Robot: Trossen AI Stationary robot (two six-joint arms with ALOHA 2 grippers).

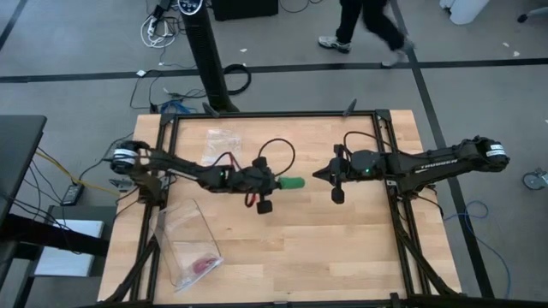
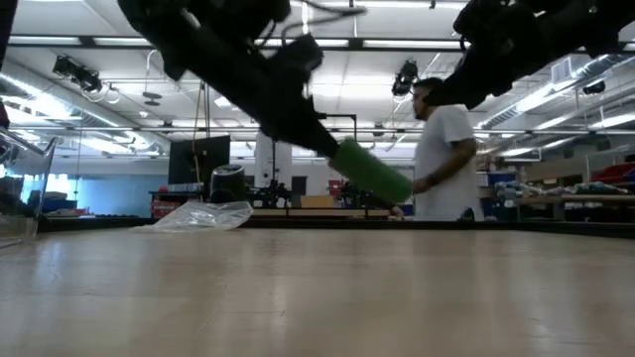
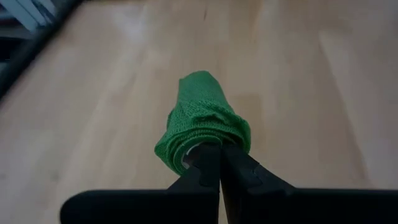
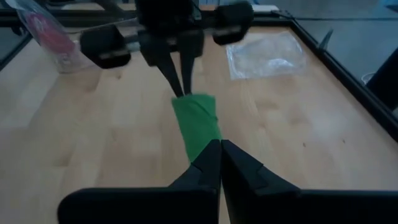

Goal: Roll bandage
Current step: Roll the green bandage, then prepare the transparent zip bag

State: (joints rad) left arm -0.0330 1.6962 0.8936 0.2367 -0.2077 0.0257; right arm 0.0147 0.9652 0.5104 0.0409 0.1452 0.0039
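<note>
Left tool [image 1: 276, 183] clamps green bandage roll [image 1: 292, 183] by one end, held above surface [image 1: 360, 248] centre. Right tool [image 1: 318, 174], closed & empty, just right. Keep grip firm, lower roll gently.

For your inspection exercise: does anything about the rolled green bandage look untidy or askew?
Yes. The bandage, held above the table by the left gripper with jaws shut on one end, is wound unevenly: layers at the gripped end bulge and stick out loosely. The right gripper hangs nearby, shut and empty.

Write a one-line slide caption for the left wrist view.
Left gripper shut on one end of the rolled green bandage, held clear above the wooden table.
</note>
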